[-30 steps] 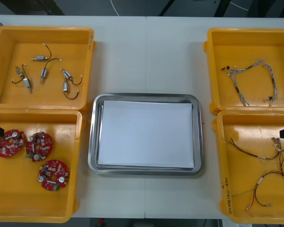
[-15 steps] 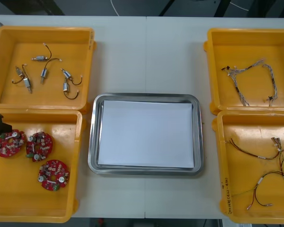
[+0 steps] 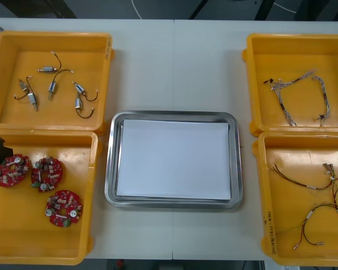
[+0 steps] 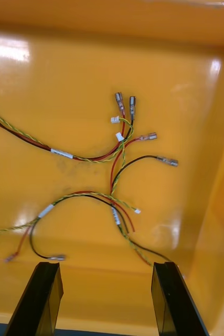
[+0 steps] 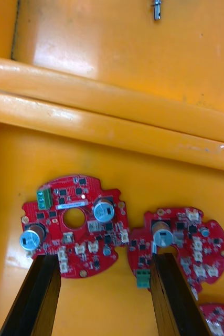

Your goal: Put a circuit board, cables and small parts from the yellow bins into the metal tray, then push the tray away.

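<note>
**Step in hand (judged):** pick of 1st circuit board. Metal tray (image 3: pixel 173 115) sits at counter centre, white inside, nothing in it yet.

**L pincer** (image 5: pixel 104 260): over the near-left bin (image 3: pixel 22 236), at the counter's near-left corner, close to the left edge. Fingers wide apart, nothing held.

**Key relation:** target board (image 5: pixel 75 231) lies directly below and just ahead of the fingertips, w/ most of its body btwn them. The board is round, so there is no long axis to align to. The finger on the counter-edge side overlaps the board's rim. The other finger overlaps the 2nd board (image 5: pixel 182 247), which is touching or nearly touching the target; cannot tell which. The 3rd board (image 3: pixel 63 208) lies apart, toward the counter's near edge.

**Next move (judged):** straight descent, min. lateral corr. Risk: the inner finger lands on the 2nd board or drags it along.

**R pincer** (image 4: pixel 106 268): above the near-right bin (image 3: pixel 259 194). Fingers wide apart, nothing held. Red and yellow cables (image 4: pixel 117 157) lie ahead of the fingertips, not btwn them. The L pincer is nearer to a grasp.
</note>
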{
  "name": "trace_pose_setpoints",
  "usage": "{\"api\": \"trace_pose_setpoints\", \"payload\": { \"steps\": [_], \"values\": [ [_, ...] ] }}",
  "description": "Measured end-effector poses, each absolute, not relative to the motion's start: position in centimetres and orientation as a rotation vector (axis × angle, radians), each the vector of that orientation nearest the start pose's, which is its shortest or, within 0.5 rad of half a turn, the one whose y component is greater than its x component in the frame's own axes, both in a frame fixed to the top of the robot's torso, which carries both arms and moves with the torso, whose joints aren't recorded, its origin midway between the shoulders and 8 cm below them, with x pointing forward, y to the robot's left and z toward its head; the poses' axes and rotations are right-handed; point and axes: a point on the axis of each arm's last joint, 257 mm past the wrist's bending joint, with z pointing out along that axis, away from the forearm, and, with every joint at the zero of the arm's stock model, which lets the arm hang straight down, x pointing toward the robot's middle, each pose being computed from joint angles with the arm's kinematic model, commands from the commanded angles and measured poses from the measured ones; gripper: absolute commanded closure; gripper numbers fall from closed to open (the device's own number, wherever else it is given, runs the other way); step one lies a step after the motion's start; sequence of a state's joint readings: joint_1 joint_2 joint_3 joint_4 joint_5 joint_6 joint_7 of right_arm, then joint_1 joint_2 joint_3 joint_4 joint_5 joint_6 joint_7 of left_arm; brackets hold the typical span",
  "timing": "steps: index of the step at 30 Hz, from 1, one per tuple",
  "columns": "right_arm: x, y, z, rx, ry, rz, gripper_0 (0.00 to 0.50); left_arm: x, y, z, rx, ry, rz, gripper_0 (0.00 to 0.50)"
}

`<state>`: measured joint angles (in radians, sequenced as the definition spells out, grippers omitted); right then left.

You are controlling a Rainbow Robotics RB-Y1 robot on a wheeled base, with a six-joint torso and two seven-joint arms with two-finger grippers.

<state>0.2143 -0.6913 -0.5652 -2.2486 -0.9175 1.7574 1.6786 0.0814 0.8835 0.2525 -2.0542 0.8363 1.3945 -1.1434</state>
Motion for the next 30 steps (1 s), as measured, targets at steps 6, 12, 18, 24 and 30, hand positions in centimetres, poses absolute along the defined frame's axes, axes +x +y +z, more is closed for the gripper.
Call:
{"api": "trace_pose_setpoints", "payload": {
  "steps": [6,12,18,24,30],
  "values": [
    [29.9,-43.4,-22.1,-0.182,2.647,-0.059,0.000,40.5,42.4,-22.6,-0.273,2.497,0.018,0.000],
    [29.8,-43.9,-22.7,-0.155,2.611,-0.064,0.000,41.3,42.7,-23.5,-0.315,2.473,-0.018,0.000],
    [29.7,-44.3,-24.1,-0.137,2.595,-0.053,0.000,42.2,43.3,-25.2,-0.348,2.449,-0.046,0.000],
    [29.9,-44.5,-27.0,-0.098,2.618,0.004,0.000,41.9,43.1,-26.1,-0.349,2.468,-0.049,0.000],
    [30.5,-44.1,-28.8,-0.086,2.611,0.034,0.000,42.0,42.8,-27.0,-0.345,2.472,-0.060,0.000]
  ]
}}
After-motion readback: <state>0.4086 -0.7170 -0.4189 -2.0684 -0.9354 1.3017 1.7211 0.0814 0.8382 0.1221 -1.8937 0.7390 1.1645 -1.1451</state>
